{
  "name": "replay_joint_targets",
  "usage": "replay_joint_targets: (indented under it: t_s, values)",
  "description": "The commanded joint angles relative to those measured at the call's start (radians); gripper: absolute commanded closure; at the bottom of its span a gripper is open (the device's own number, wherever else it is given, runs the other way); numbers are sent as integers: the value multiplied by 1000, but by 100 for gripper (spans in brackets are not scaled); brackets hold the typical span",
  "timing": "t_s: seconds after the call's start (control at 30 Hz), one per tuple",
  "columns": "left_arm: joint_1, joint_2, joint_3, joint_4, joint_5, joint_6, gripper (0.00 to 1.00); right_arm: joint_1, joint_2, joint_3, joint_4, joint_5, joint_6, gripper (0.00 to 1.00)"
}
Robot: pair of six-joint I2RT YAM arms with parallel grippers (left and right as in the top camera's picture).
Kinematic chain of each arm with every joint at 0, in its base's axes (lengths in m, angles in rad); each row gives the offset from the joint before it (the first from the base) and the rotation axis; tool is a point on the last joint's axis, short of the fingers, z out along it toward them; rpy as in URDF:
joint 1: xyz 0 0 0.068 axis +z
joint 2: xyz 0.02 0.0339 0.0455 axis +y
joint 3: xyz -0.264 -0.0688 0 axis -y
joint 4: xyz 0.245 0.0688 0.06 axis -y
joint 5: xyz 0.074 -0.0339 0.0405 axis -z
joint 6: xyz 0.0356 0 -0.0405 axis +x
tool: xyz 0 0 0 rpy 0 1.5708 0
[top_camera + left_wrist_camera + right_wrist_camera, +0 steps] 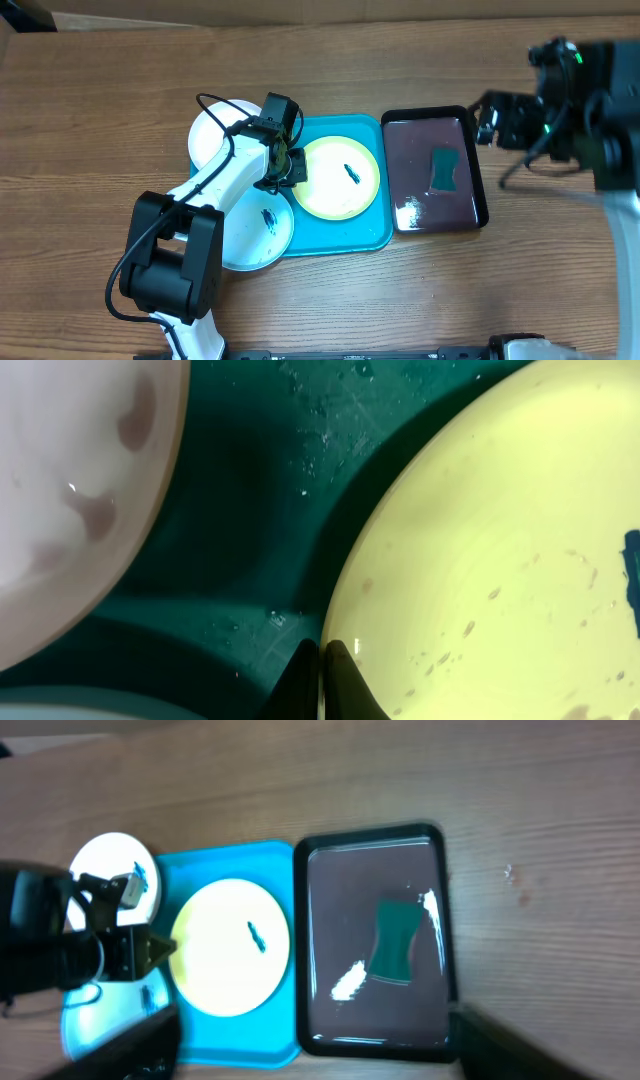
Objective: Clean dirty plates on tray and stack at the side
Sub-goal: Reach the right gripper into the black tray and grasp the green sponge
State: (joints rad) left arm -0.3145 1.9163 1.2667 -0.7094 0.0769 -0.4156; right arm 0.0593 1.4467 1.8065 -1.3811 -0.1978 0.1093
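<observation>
The yellow-green plate (335, 185) lies on the turquoise tray (350, 238) and has a dark blue smear near its middle. My left gripper (290, 168) is at the plate's left rim. In the left wrist view its fingers (322, 660) are shut on the rim of the yellow-green plate (500, 560), over the tray (240, 490). The white plate (212, 135) lies at the tray's upper left. The pale blue plate (258, 235), also smeared, lies at its lower left. My right gripper (487, 118) is open and empty, high over the table's right side.
A black tray (480, 190) with a wet floor and a green sponge (443, 168) stands right of the turquoise tray. It also shows in the right wrist view (300, 920) with the sponge (393, 942). Bare wood lies around.
</observation>
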Motion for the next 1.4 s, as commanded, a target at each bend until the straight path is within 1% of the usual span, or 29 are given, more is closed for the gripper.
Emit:
replay_joint_targets:
  t_s: [0.0,0.07,0.1,0.3,0.33,0.43,0.6,0.83,1.03,1.07,1.1,1.13,1.17,1.27,1.3,1.33,1.37]
  values:
    - [0,5,14,0,-6,12,96,6,95,56,-58,-28,0,34]
    - [0,5,14,0,-6,11,96,19,149,41,-89,-18,0,40]
    - [0,4,14,0,-6,11,96,27,171,32,-98,-3,2,41]
    - [0,5,14,0,-6,11,95,77,307,-76,-101,200,106,35]
    - [0,5,14,0,-6,11,95,79,328,-97,-89,206,108,32]
    - [0,5,14,0,-6,11,95,82,374,-159,-38,204,109,30]
    - [0,5,14,0,-6,11,95,82,403,-289,98,204,108,30]
    - [0,5,14,2,-6,11,94,82,403,-527,375,167,108,31]
    - [0,5,14,1,-6,11,94,83,403,-666,578,167,108,33]
    - [0,5,14,1,-6,11,94,83,403,-678,596,167,108,38]
    - [0,5,14,1,-6,12,94,83,403,-684,604,167,108,51]
    - [0,5,14,1,-6,11,94,83,403,-686,604,167,108,82]
    - [0,5,14,1,-6,11,94,83,403,-685,601,164,108,96]
    - [0,5,14,1,-6,11,94,83,402,-649,543,98,96,95]
    - [0,5,14,1,-6,11,94,83,402,-624,509,73,96,87]
    - [0,4,14,2,-6,11,94,83,402,-595,477,50,97,64]
    - [0,5,14,2,-6,11,94,83,402,-566,448,31,97,48]
